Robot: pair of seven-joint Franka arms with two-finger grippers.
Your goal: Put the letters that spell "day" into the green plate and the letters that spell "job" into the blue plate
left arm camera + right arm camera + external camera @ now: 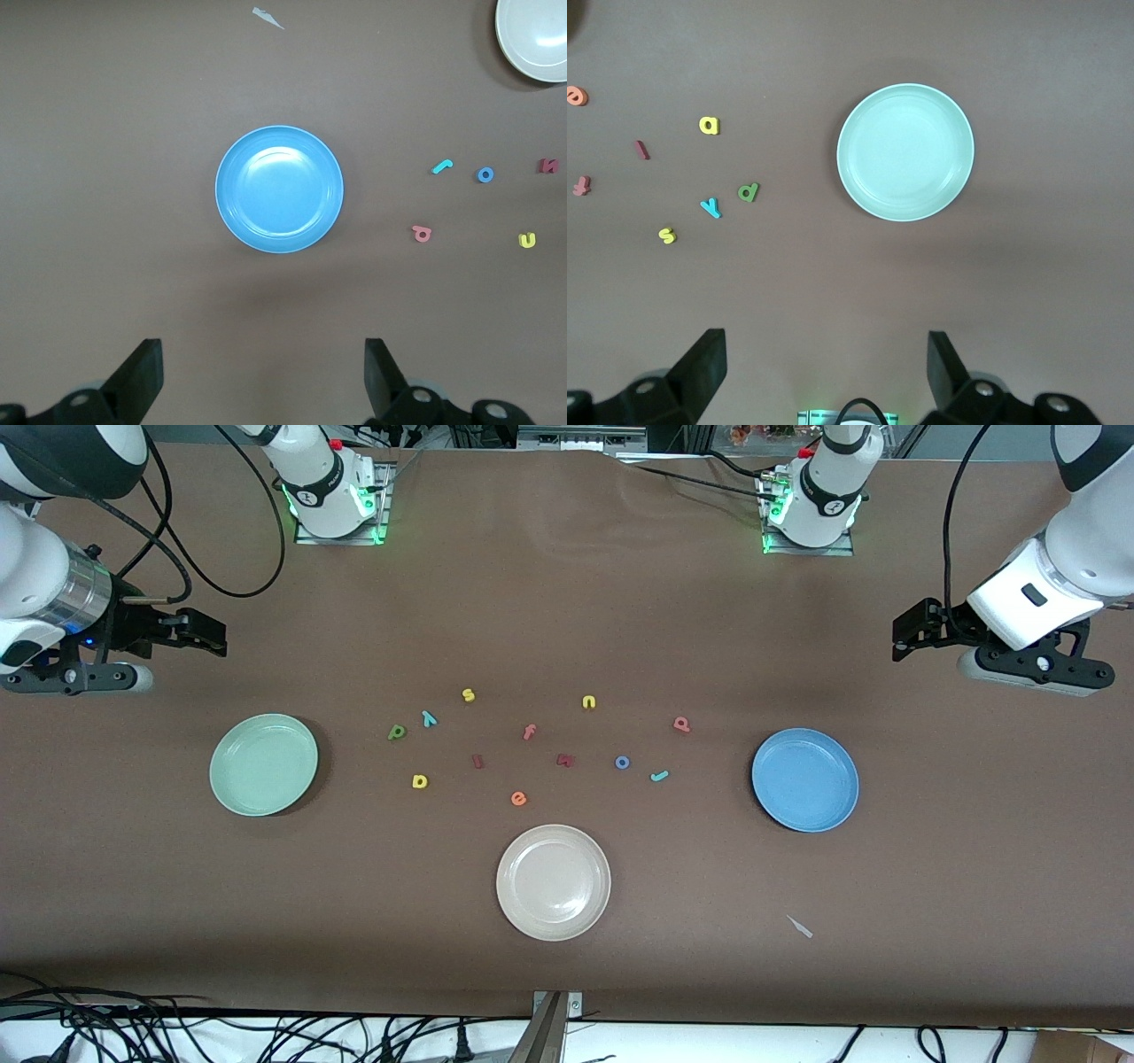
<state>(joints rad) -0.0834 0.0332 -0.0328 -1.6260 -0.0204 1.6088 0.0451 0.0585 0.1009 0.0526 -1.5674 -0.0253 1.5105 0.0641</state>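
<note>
Nothing is sorted yet: taking the cream plate (554, 882) as landmark, d (397, 732), a (420, 781), y (429, 718) lie toward the empty green plate (264, 764), and j (658, 776), o (622, 762), b (681, 724) toward the empty blue plate (804, 779). The left end effector (264, 376) and the right end effector (826, 372) hang released and empty, each high above its own plate, seemingly waiting to start.

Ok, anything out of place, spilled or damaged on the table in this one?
One stray: a small pale scrap lies on the brown table nearer the front camera than the blue plate, belonging to no group. All three plates sit flat and empty, letters loose between them. Both grippers hang open at the table's ends.
</note>
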